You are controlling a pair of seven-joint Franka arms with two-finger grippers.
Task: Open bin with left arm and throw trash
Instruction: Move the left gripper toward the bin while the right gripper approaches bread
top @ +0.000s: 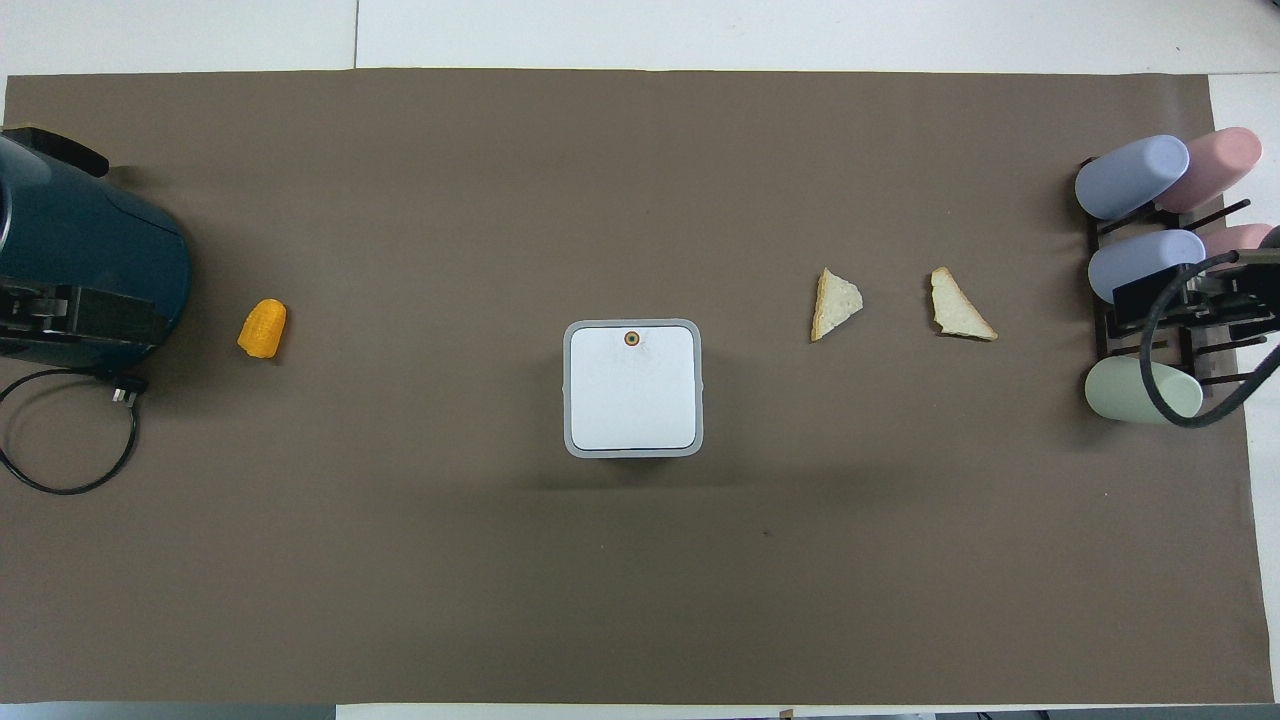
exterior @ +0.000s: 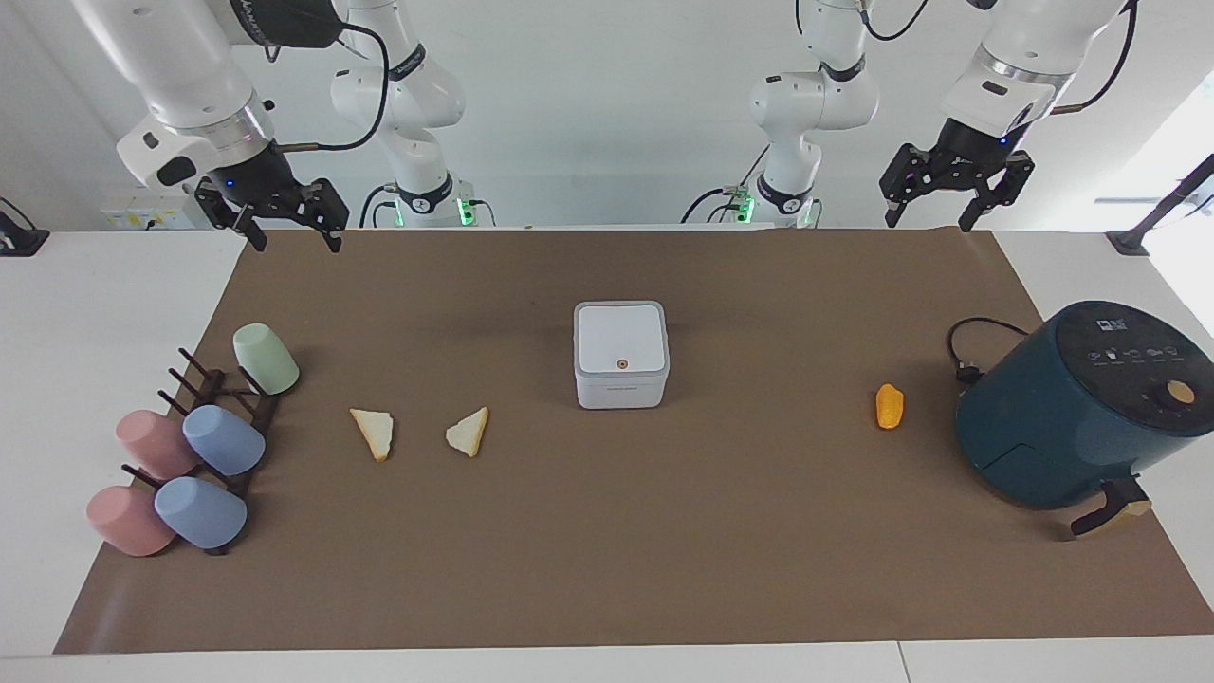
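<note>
The bin [exterior: 621, 356] sits shut mid-worktop, its button [exterior: 622, 363] small; a press landing off it would leave the lid closed, and trash dropped then would bounce off. Both claws are raised with jaws apart and empty: the left claw [exterior: 953, 197] over the worktop's fryer end, the right claw [exterior: 275, 220] over the cup end. Counted: one bin, two bread pieces [exterior: 374, 433] [exterior: 469, 433], one orange piece [exterior: 889, 406], five cups [exterior: 224, 440], one fryer [exterior: 1072, 403].

My white cube bin [exterior: 621, 356] sits mid-mat, its grey-rimmed lid shut. Two pale bread triangles [exterior: 374, 432] [exterior: 469, 432] lie flat toward my right arm's end. The small orange piece [exterior: 889, 406] lies toward my left arm's end.
</note>
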